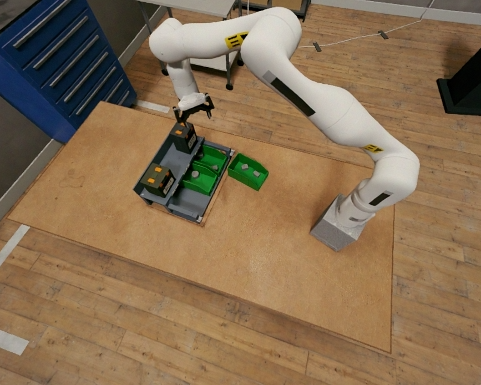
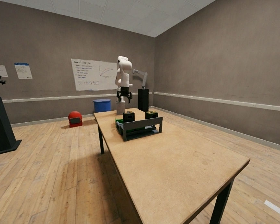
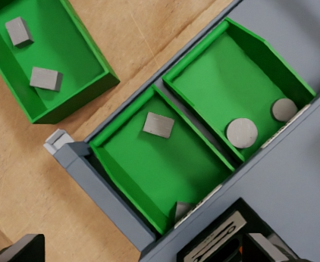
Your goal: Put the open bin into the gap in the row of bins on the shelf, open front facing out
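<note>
The loose green bin (image 1: 247, 178) (image 3: 67, 42) stands upright on the table in front of the shelf, its low front toward the arm's base. Two grey block parts (image 1: 244, 166) (image 3: 46, 79) lie in it. The grey shelf (image 1: 187, 203) (image 3: 103, 201) holds two green bins side by side, one in the middle (image 1: 201, 181) (image 3: 209, 68) and one at the end (image 1: 216, 155) (image 3: 137, 163), with parts inside. The gap (image 1: 193, 199) (image 3: 285, 26) is at the other end. My gripper (image 1: 195, 118) (image 2: 124, 101) (image 3: 145, 247) is open and empty, high above the shelf's bin-filled end.
Two dark boxes with orange latches, one (image 1: 185, 138) (image 2: 129, 117) below my gripper and another (image 1: 157, 181) (image 2: 151, 115) above the gap's end, stand on the shelf's upper board (image 1: 175, 159). A blue drawer cabinet (image 1: 62, 62) stands beyond the table (image 1: 108, 248) (image 2: 173, 168).
</note>
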`<state>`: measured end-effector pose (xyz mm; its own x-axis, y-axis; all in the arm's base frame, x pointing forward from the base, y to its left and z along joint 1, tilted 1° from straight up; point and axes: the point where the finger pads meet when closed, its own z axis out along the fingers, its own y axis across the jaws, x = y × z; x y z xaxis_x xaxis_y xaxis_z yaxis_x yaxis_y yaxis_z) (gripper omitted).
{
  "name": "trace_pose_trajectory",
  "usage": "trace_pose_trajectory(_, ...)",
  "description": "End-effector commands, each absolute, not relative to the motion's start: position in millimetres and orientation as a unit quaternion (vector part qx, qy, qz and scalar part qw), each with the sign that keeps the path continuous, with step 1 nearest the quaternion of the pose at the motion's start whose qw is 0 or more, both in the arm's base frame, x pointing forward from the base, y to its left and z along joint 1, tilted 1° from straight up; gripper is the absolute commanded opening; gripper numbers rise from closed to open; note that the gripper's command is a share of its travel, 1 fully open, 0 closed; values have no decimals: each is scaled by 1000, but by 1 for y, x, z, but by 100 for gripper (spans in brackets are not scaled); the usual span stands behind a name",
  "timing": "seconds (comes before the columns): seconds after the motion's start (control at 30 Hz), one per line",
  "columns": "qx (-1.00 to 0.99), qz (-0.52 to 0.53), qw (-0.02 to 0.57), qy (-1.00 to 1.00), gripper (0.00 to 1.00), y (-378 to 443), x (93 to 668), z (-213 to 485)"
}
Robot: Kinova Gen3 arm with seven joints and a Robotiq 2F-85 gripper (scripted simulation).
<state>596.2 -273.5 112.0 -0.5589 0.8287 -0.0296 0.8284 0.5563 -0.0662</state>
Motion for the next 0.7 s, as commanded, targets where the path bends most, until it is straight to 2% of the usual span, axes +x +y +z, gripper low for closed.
trace_pose_trajectory(0.0,-470,36,1,-882,100,-274,597,114)
trace_pose_trajectory(0.17,-470,36,1,-882,100,-274,597,114)
trace_pose_trajectory(0.33,-470,36,1,-882,100,-262,548,110)
trace_pose_trajectory(0.67,-470,36,1,-882,100,-262,548,110)
